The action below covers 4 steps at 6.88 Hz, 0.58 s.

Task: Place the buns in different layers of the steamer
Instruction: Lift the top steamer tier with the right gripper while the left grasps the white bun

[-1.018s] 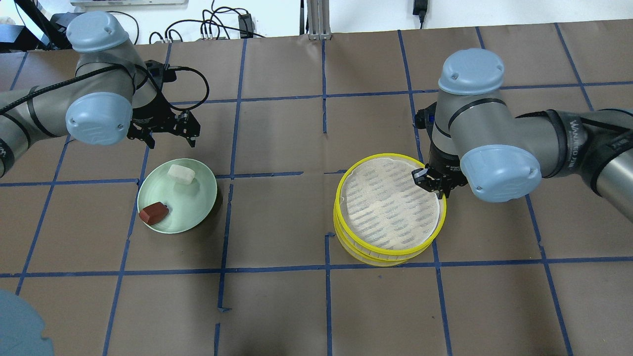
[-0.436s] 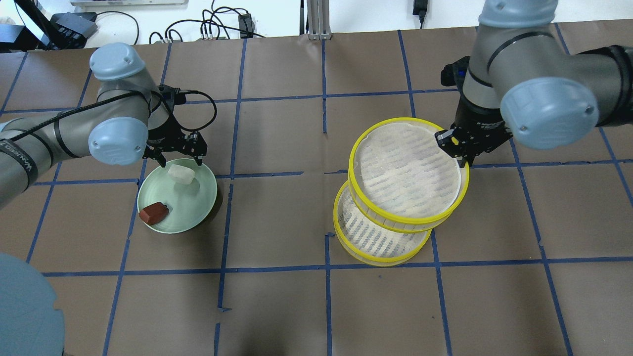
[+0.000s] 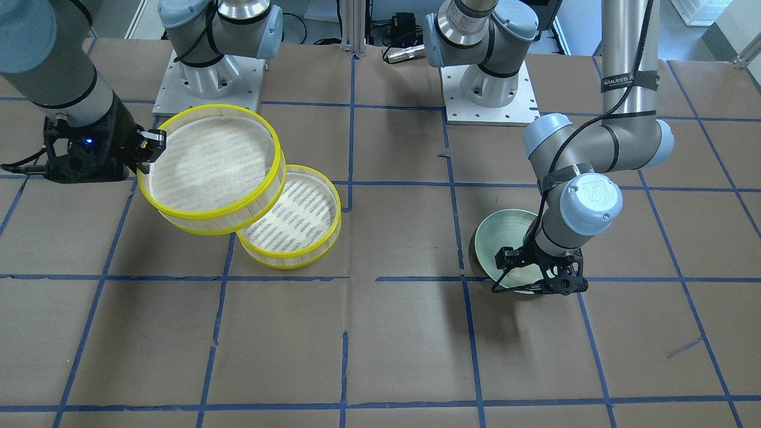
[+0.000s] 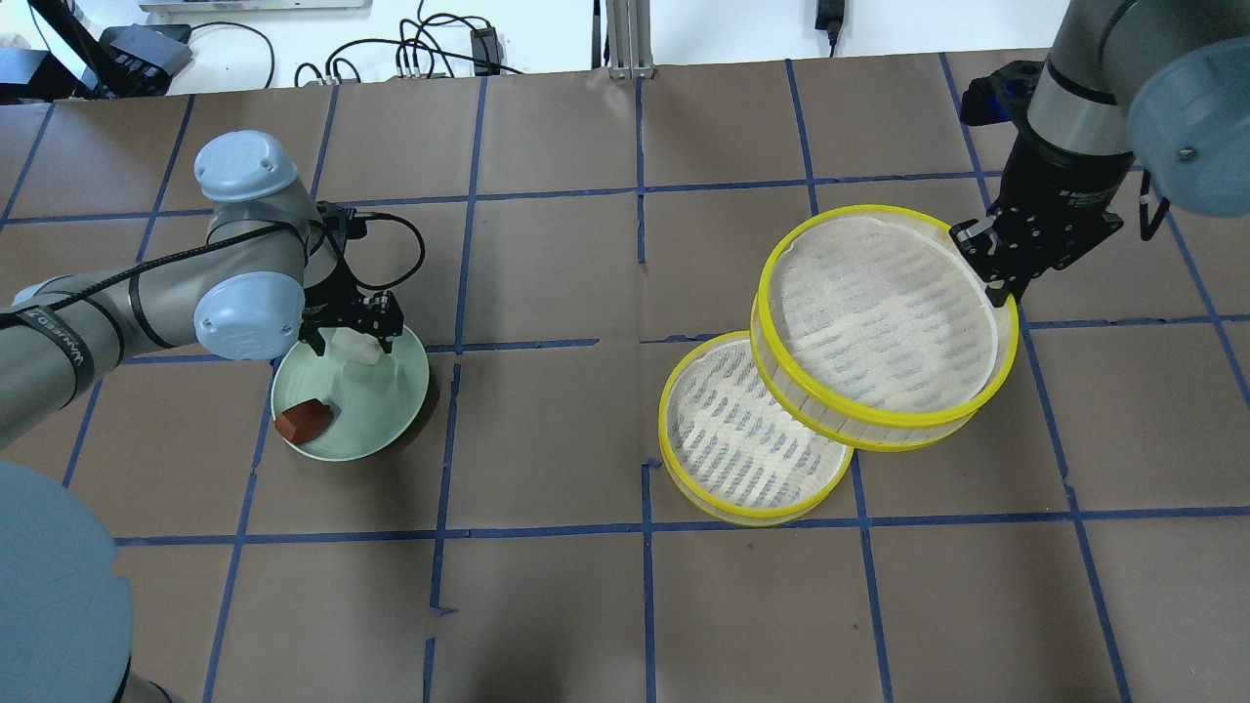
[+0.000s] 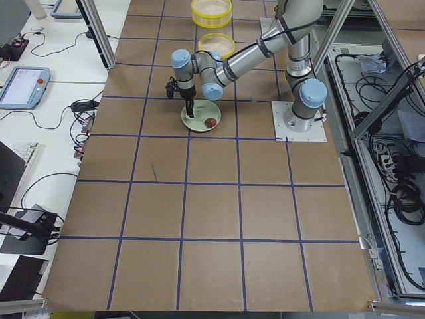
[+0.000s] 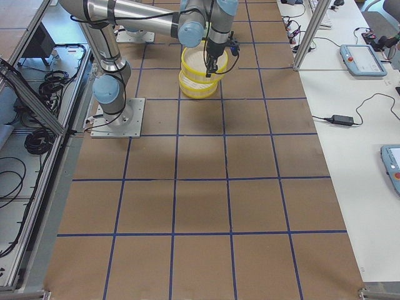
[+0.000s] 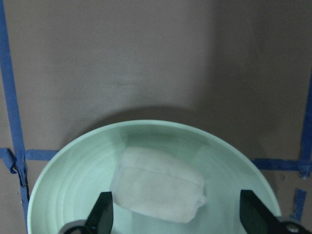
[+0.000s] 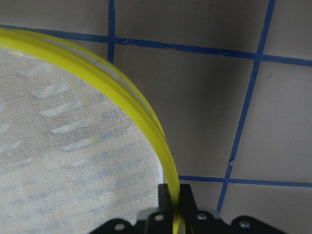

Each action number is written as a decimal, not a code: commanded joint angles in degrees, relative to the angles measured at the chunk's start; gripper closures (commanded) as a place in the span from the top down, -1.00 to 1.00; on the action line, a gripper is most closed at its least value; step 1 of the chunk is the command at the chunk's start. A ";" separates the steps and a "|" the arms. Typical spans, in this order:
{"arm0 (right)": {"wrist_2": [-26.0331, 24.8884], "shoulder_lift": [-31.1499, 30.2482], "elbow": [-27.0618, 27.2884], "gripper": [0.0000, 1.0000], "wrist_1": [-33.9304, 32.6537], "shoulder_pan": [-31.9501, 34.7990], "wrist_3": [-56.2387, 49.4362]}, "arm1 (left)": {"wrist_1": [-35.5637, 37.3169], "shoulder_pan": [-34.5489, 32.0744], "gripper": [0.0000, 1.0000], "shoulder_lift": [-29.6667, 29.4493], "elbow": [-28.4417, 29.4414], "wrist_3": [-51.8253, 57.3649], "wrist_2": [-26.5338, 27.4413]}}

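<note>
The creamy white bun (image 7: pixel 158 190) lies at the far side of the pale green plate (image 4: pixel 405 395). The reddish-brown bun (image 4: pixel 304 420) lies at the plate's near left. My left gripper (image 4: pixel 350 337) is open and low over the plate, with one finger on each side of the white bun (image 4: pixel 359 350). My right gripper (image 4: pixel 996 281) is shut on the yellow rim (image 8: pixel 146 117) of the upper steamer tier (image 4: pixel 879 322). It holds the tier tilted in the air, overlapping the lower tier (image 4: pixel 732 449), which stands on the table. Both tiers are empty.
The table is brown paper with a blue tape grid. Both arm bases (image 3: pixel 202 83) are bolted at the robot's side. Cables lie beyond the table's far edge (image 4: pixel 420 54). The plate (image 3: pixel 499 238) and the lower tier (image 3: pixel 297 229) stand about one grid square apart.
My right gripper has lifted the upper tier off the lower one and carried it to the right. My left gripper has come down onto the plate, astride the white bun.
</note>
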 commanded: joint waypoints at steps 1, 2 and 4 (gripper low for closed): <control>-0.56 -0.27 -0.34 -0.82 0.95 -1.04 -1.35 | 0.45 0.07 -0.10 -0.15 0.08 -0.19 0.16; -0.74 -0.45 -0.34 -0.82 1.04 -1.30 -2.49 | 0.28 0.07 -0.44 0.64 0.51 -0.63 0.07; -1.18 -1.24 -0.25 -0.82 2.45 -2.97 -3.55 | -0.68 -1.41 -0.50 3.96 2.26 -0.81 -0.02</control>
